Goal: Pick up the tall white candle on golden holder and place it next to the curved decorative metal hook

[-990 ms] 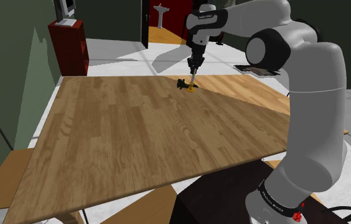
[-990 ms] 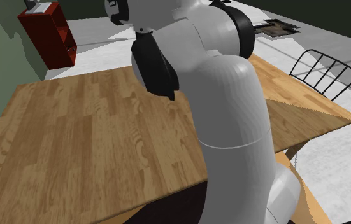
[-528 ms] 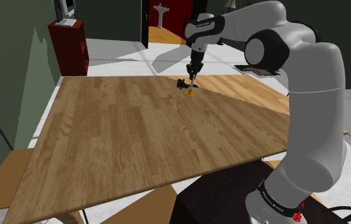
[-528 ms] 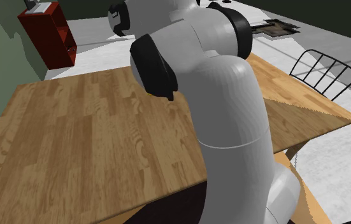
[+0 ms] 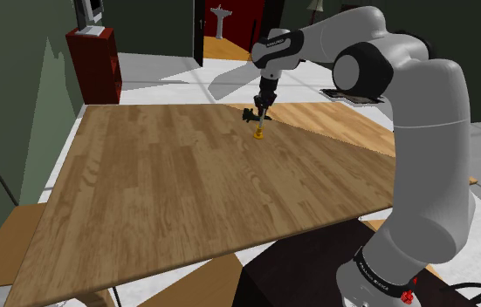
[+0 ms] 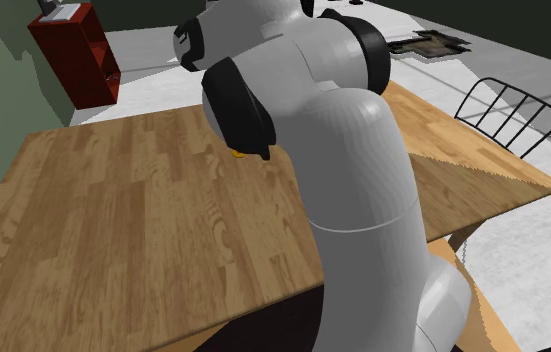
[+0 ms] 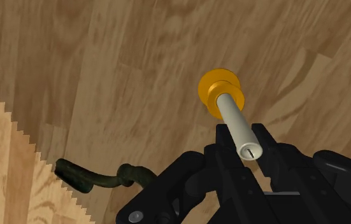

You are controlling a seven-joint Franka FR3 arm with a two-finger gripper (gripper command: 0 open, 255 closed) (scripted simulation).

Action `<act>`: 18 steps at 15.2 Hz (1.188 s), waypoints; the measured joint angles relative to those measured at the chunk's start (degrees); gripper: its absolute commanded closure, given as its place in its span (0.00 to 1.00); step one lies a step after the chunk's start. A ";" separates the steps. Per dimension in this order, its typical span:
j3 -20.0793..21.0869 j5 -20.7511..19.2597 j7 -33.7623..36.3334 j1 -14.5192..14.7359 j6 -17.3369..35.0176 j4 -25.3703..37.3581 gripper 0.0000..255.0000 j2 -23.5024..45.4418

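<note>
Wrist view: hand [image 7: 243,132] narrowed, clasping the upper end of the white candle [image 7: 236,119]. Whether the golden holder [image 7: 217,88] touches the wooden surface [image 7: 136,63] cannot be told. Dark curved hook [image 7: 94,183] lies near, one end hidden behind the hand. Second exterior view: the arm [image 6: 353,170] covers all but a sliver of the golden holder.

candle beside the hook, far side of the table

i found the candle [image 5: 259,131] upright near the far edge of the table [image 5: 186,201]. the hook [image 5: 249,115] lay on the tabletop just behind it, near but apart. the gripper [image 5: 263,106] hung directly above, with the candle's upper end between its fingers. beyond the table's far corner, at the shoulder view's left, a cabinet [image 5: 94,61] stood on the floor. a chair [image 6: 513,110] was past the table's edge at the second exterior view's right.
</note>
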 measured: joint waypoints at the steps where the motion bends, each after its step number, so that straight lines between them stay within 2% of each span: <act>1: 0.00 0.00 -0.01 0.00 0.06 -0.06 1.00 -0.01; 4: 0.00 0.01 -0.02 0.00 0.11 -0.10 1.00 -0.01; 5: 0.00 0.01 -0.02 0.00 0.11 -0.10 0.00 -0.01; 11: 0.00 0.01 -0.02 0.00 0.11 -0.10 0.00 -0.01; 15: -0.25 -0.53 0.66 -0.06 -4.67 3.86 0.00 -0.99; 18: -0.40 -0.65 0.53 -0.32 -6.16 5.04 0.00 -1.31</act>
